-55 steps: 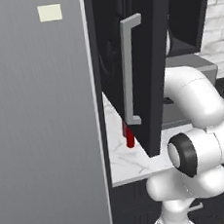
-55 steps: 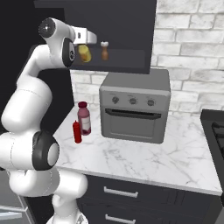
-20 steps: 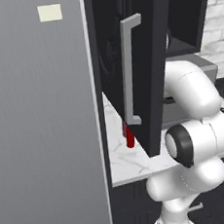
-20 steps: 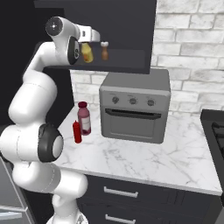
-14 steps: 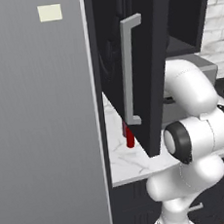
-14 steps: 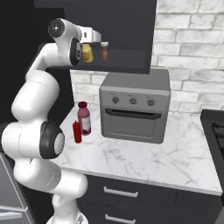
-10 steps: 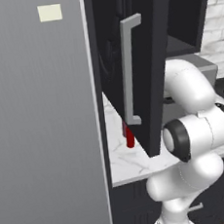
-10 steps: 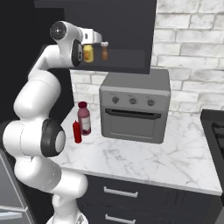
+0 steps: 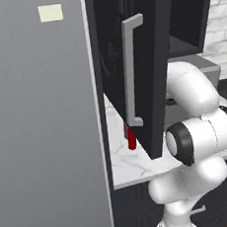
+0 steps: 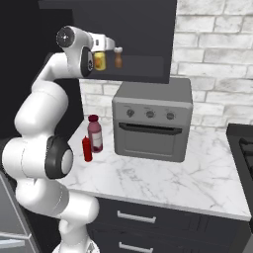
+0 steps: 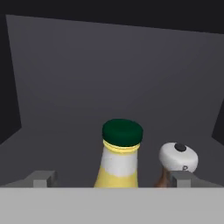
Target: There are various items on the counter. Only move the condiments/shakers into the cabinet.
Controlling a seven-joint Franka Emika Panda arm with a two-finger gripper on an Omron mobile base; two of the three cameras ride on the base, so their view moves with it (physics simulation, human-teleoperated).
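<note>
While the tool (image 11: 112, 183) stands wide with nothing between its tips, a yellow squeeze bottle with a dark green cap (image 11: 120, 159) sits upright on the floor of the tall black cabinet (image 10: 143, 59), a small brown shaker with a white top (image 11: 177, 162) just beside it. Down on the white marble worktop (image 10: 163, 180) a slim red bottle (image 10: 87, 148) waits next to a taller dark-red jar (image 10: 95, 133), left of the grey knobbed oven (image 10: 150, 126). That red bottle looks light, stiff and top-heavy, likely to tip; I would grip it mid-body, below the neck.
</note>
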